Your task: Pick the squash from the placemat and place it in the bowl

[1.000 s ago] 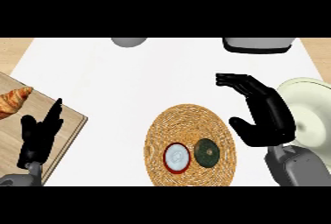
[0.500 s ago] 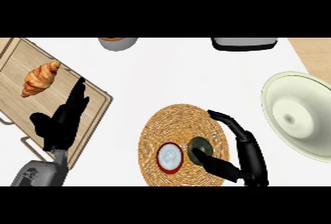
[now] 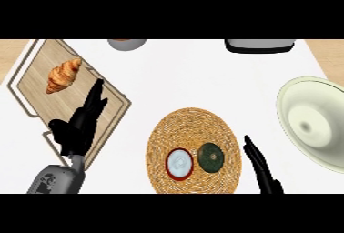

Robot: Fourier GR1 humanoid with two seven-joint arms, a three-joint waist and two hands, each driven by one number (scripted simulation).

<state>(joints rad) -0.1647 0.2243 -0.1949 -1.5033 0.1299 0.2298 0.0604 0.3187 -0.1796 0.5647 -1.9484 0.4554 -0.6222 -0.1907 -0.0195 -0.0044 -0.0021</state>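
Woven straw placemat [image 3: 194, 150], dark green squash [image 3: 211, 157] lying on its right half, not yet picked up.

Beside the squash sits a small red-rimmed dish [image 3: 180, 164]. The right hand [image 3: 259, 168] stands just off the mat's right edge, fingers straight and apart from the squash, probably lined up to close in from that side, since the pale bowl [image 3: 312, 123] waits further right on the counter [image 3: 188, 77]. The left hand [image 3: 77, 127] rests open over the wooden board [image 3: 40, 63] holding a croissant [image 3: 64, 75].

a kitchen: white counter [image 3: 194, 77], croissant [image 3: 64, 75] on cutting board [image 3: 40, 63], bowl [image 3: 312, 120].
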